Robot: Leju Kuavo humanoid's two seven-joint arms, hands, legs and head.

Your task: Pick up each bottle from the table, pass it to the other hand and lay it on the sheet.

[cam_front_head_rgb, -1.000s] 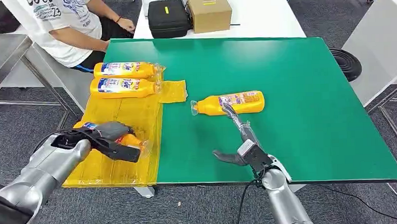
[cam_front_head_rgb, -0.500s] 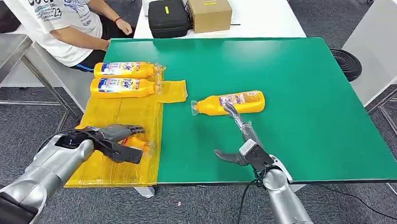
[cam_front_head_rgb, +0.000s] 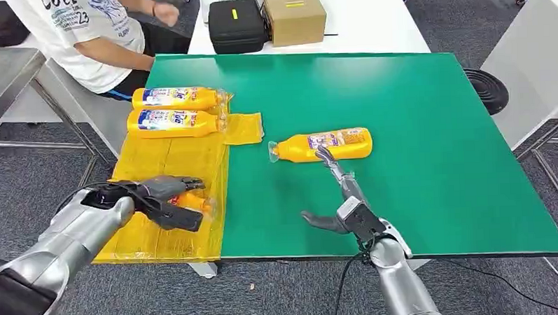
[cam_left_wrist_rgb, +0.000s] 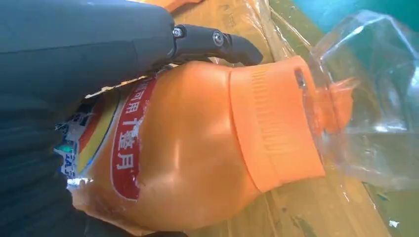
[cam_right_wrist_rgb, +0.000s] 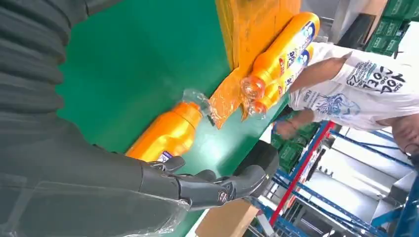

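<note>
while the left hand (cam_front_head_rgb: pixel 167 200) opened to let go of a bottle (cam_front_head_rgb: pixel 191 200) lying on the yellow sheet (cam_front_head_rgb: pixel 171 158), the right hand (cam_front_head_rgb: pixel 337 190) stayed nearly still, fingers spread, high over the table near the bench bottle (cam_front_head_rgb: pixel 323 145).

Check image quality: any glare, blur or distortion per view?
Head view: sharp, evenly lit, mild wide-angle bend. Left wrist view: bottle very close, soft, glossy highlight; clear cap glares. Right wrist view: right hand close and soft, background tilted.
</note>
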